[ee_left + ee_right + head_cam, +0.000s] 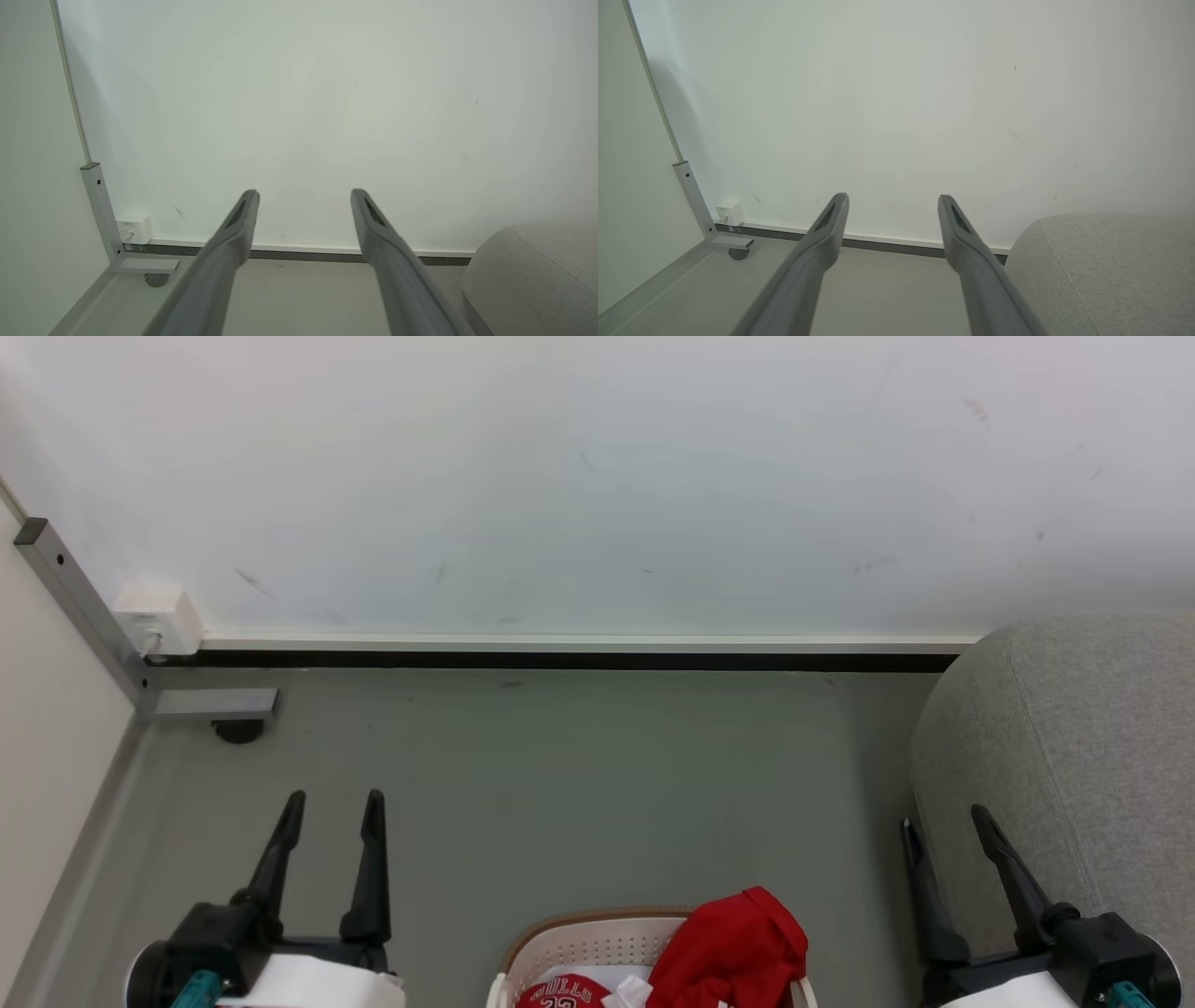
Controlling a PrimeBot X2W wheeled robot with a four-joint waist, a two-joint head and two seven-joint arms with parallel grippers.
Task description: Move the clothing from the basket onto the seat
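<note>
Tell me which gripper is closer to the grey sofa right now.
Right. The right gripper is open just beside the sofa, at its rounded end. The left gripper is open over the floor, on the far side of the laundry basket.

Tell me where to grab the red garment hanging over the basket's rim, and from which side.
Pinch the bunched hump at the top of the red garment, coming straight down from above. It rises above the wall of the basket and drapes over its right rim, so the crest is free while the wall shields the lower folds. The open right gripper looks nearer.
</note>
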